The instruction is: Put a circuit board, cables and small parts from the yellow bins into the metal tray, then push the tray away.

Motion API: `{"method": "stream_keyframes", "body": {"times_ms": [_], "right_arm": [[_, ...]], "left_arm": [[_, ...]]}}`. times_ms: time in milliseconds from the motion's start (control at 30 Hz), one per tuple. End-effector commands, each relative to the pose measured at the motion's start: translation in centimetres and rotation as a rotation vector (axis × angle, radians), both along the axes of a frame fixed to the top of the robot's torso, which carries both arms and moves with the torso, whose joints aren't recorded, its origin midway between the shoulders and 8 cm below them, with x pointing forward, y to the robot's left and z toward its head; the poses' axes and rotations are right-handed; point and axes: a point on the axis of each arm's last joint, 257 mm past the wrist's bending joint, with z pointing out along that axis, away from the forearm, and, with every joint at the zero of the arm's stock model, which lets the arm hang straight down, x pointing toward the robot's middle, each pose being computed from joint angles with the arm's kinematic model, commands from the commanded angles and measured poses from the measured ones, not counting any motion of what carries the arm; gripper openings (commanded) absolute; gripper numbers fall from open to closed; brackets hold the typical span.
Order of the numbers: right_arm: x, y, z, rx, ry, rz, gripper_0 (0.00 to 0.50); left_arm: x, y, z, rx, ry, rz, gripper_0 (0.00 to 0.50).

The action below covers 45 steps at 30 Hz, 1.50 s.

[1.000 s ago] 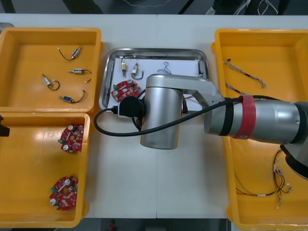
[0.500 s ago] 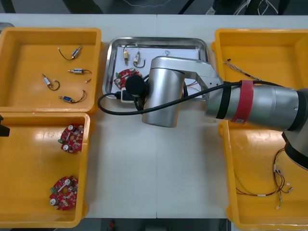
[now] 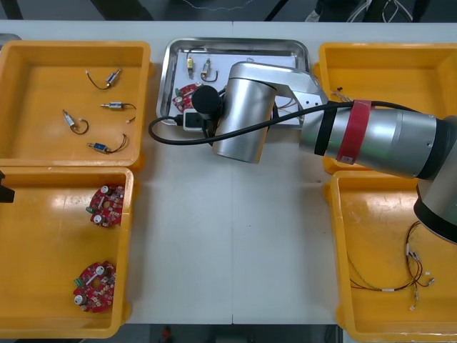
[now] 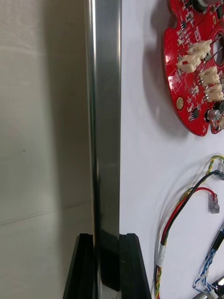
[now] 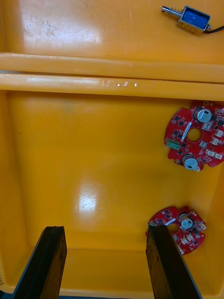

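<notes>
Open table [image 3: 228, 243] between the yellow bins [image 3: 71, 47]; the right arm [image 3: 378, 143] overhangs the metal tray [image 3: 235, 43].

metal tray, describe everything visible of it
The metal tray is a shiny round-cornered rectangle with a raised rim, white inside, at the far middle of the table between the yellow bins. It holds a red circuit board, cables and small metal parts. The right gripper has its jaws shut on its near rim; the left gripper hangs over a left bin.

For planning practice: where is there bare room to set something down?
Bare table between near left bin and near right bin. Crowded: metal tray, rim held by right gripper; left gripper open over near left bin.
</notes>
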Motion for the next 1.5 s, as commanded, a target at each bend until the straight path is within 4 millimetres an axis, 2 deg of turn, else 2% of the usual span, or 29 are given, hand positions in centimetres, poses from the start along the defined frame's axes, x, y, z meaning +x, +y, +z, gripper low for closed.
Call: {"method": "stream_keyframes", "body": {"times_ms": [33,500,700,1100,1167,1200,1233,1267,1300,1333,1367,1500], "right_arm": [[0.9,2.9,3.3,-0.026,-0.06,0.084,0.0],[3.6,2.9,4.2,-0.024,-0.099,0.102,0.0],[4.4,3.5,4.0,-0.007,-0.109,0.115,0.0],[5.8,3.0,3.3,0.002,-0.115,0.103,0.0],[5.9,3.0,3.1,0.002,-0.114,0.102,0.052],[6.0,2.8,3.0,-0.003,-0.113,0.1,0.052],[5.9,2.8,3.0,-0.003,-0.113,0.1,0.168],[6.1,2.6,3.0,-0.006,-0.112,0.096,0.32],[6.1,2.6,3.0,-0.006,-0.112,0.096,0.32],[6.1,2.6,3.0,-0.011,-0.113,0.099,0.459],[6.1,2.6,3.0,-0.008,-0.112,0.098,0.5],[6.0,2.7,3.2,-0.011,-0.113,0.101,0.5]], "left_arm": [[-0.4,1.2,1.5,0.087,-0.015,-0.072,0.5],[-0.4,1.2,1.5,0.087,-0.015,-0.072,0.5],[-0.4,1.2,1.5,0.087,-0.015,-0.072,0.5],[-0.4,1.2,1.5,0.087,-0.015,-0.072,0.5],[-0.4,1.2,1.5,0.087,-0.015,-0.072,0.5],[-0.4,1.2,1.5,0.087,-0.015,-0.072,0.5],[-0.4,1.2,1.5,0.087,-0.015,-0.072,0.5],[-0.4,1.2,1.5,0.087,-0.015,-0.072,0.5],[-0.4,1.2,1.5,0.087,-0.015,-0.072,0.5],[-0.4,1.2,1.5,0.087,-0.015,-0.072,0.5],[-0.4,1.2,1.5,0.087,-0.015,-0.072,0.5],[-0.4,1.2,1.5,0.087,-0.015,-0.072,0.5]]}}
